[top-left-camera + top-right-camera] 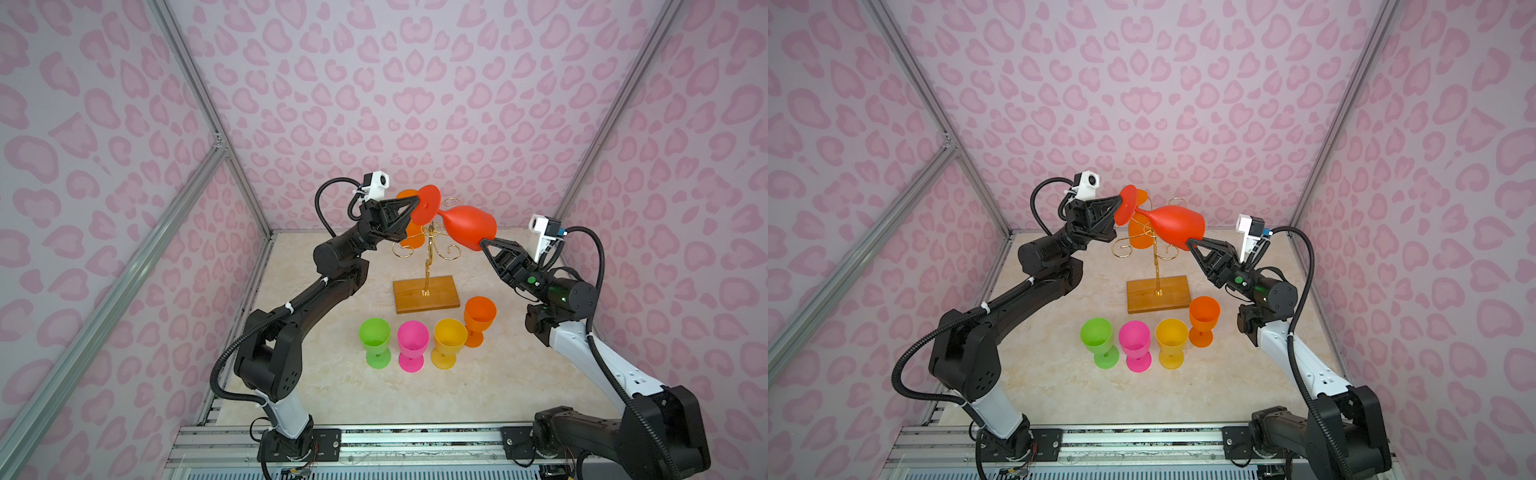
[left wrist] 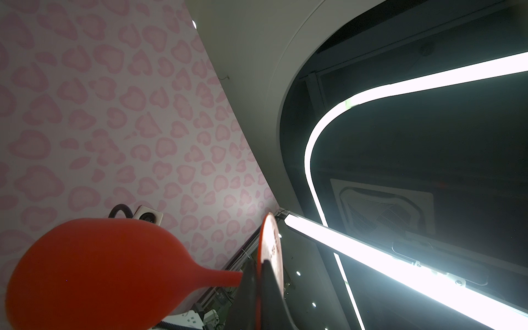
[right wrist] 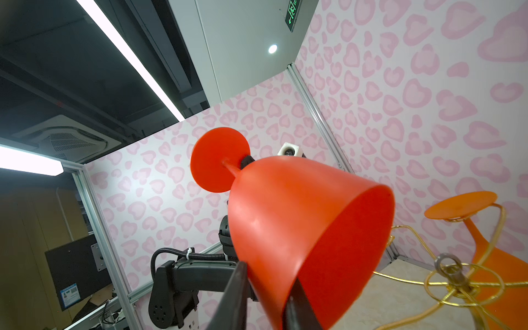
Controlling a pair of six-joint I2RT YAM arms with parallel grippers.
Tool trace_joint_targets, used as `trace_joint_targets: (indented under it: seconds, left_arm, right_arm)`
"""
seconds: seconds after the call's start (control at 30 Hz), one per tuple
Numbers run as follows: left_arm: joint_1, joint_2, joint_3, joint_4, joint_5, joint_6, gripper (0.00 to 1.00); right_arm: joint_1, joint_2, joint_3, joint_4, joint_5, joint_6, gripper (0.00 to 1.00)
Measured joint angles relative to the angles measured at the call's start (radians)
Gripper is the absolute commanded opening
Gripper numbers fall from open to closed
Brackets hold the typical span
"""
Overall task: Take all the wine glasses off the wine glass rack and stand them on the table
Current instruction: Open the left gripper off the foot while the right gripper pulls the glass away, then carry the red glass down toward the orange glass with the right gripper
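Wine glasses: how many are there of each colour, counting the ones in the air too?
red wine glass: 1
orange wine glasses: 2, one hanging on the wine glass rack, one standing
green wine glass: 1
pink wine glass: 1
yellow wine glass: 1
total: 6

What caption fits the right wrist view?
Right gripper astride the rim of the red glass; an orange glass hangs on the rack behind.

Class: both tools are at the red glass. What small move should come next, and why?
Probably clamp the right tool on the bowl rim of the red wine glass: its jaws straddle that rim, while the left tool alone pinches the foot.
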Motion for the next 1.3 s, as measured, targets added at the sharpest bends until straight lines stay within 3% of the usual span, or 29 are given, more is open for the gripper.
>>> trace_joint_targets:
  seconds: [0.43, 0.77, 0.83, 0.97, 1.07, 1.3]
  left_arm:
    - [-0.001, 0.012, 0.005, -0.031, -0.021, 0.000, 0.24]
    - [-0.002, 0.012, 0.004, -0.026, -0.005, 0.000, 0.35]
    - [-0.003, 0.011, 0.002, -0.025, -0.002, 0.000, 0.42]
    - [-0.003, 0.011, 0.000, -0.024, 0.012, 0.000, 0.48]
    - [-0.002, 0.007, -0.003, -0.024, 0.027, 0.004, 0.53]
    - [-0.003, -0.016, -0.017, -0.033, 0.063, 0.068, 0.56]
  right_arm:
    - [0.003, -0.014, 0.006, 0.091, -0.007, 0.029, 0.04]
    - [-0.010, -0.058, 0.019, 0.010, 0.016, 0.011, 0.00]
    - [-0.019, -0.082, 0.021, -0.032, 0.022, -0.009, 0.00]
    - [-0.041, -0.163, 0.044, -0.208, 0.040, -0.103, 0.00]
    - [-0.049, -0.242, 0.091, -0.446, 0.076, -0.241, 0.00]
    - [-0.076, -0.372, 0.208, -1.018, 0.272, -0.581, 0.00]
